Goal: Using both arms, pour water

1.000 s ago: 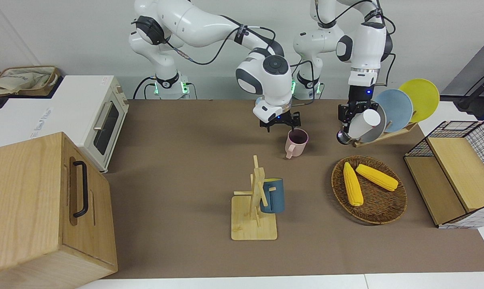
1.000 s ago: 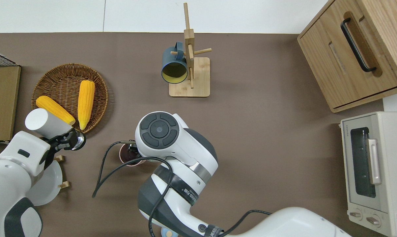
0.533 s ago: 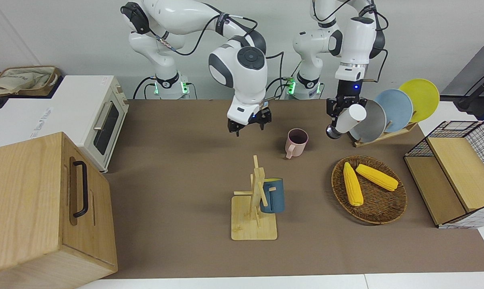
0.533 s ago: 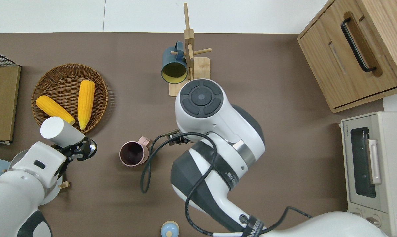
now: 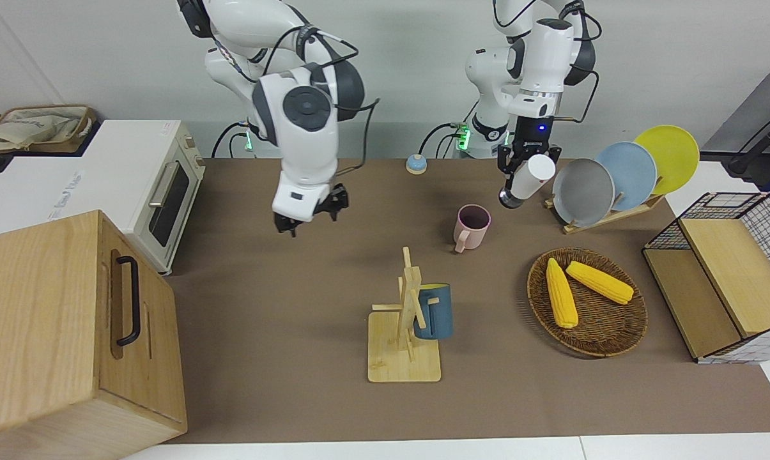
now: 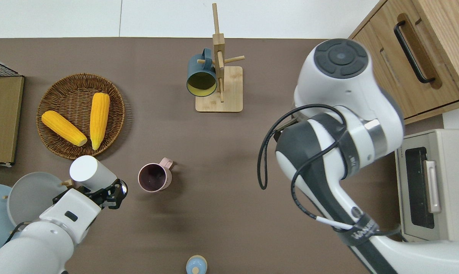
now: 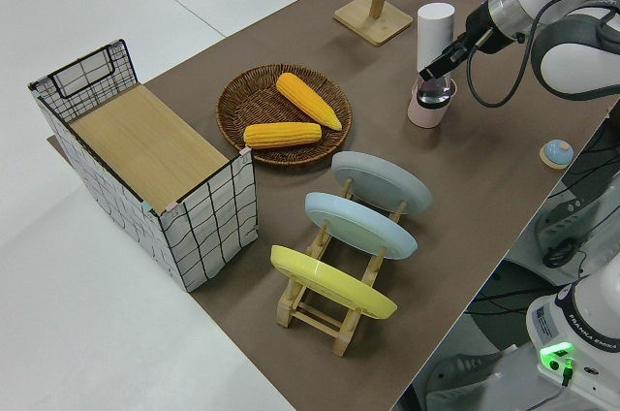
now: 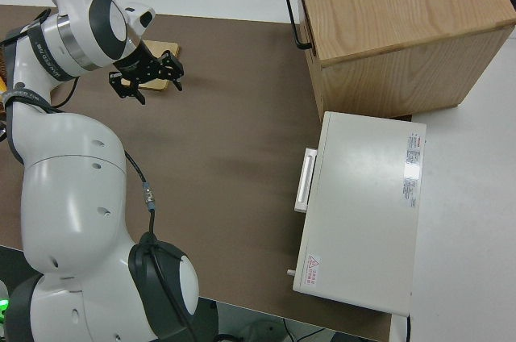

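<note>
Overhead view: I see left gripper (image 6: 113, 191) jaws clamped on tilted white bottle (image 6: 92, 174) beside pink mug (image 6: 155, 177); right gripper (image 5: 308, 214) jaws spread, empty.

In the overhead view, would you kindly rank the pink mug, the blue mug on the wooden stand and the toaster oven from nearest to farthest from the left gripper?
1. Pink mug, just beside the left gripper.
2. Blue mug, hanging on the wooden stand, farther from the robots.
3. Toaster oven, at the right arm's end.
</note>
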